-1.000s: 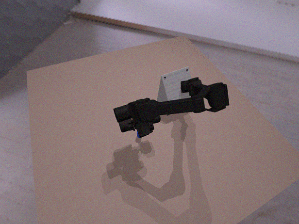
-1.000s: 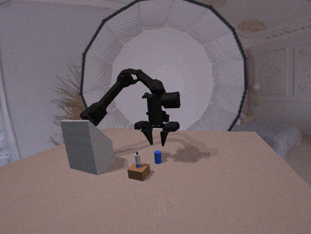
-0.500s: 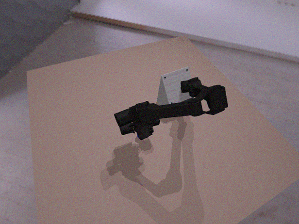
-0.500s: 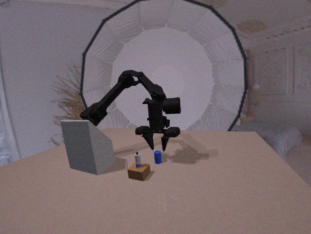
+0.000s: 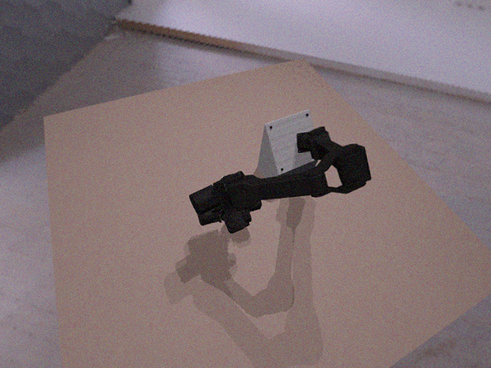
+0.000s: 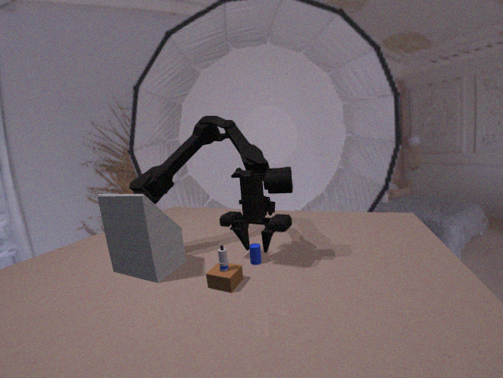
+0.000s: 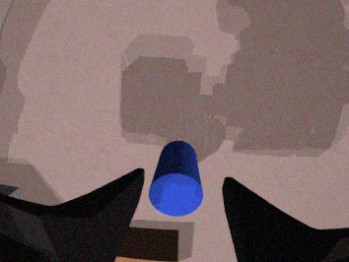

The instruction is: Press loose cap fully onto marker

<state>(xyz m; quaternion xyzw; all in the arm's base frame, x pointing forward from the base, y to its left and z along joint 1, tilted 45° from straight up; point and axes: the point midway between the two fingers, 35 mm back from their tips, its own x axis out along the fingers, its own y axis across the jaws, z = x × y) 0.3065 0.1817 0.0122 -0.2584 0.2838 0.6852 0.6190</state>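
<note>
white marker [image 6: 222, 256] upright in brown block [image 6: 221, 278] [image 7: 155, 243]; tool's [image 6: 256, 250] [image 7: 183, 175] fingers apart, blue cap [image 6: 255, 254] [image 7: 176, 189] between, unclamped.

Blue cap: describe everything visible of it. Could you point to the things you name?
The blue cap [image 6: 255, 254] [image 7: 176, 189] is a plain, smooth cylinder with a flat, closed top, brighter than its side, and looks like plastic. It stands upright and loose on the table, beside the wooden holder block. The open hand's [image 6: 256, 250] [image 7: 183, 177] fingertips flank it, with a gap on each side in the wrist view. The top view does not show it.
</note>
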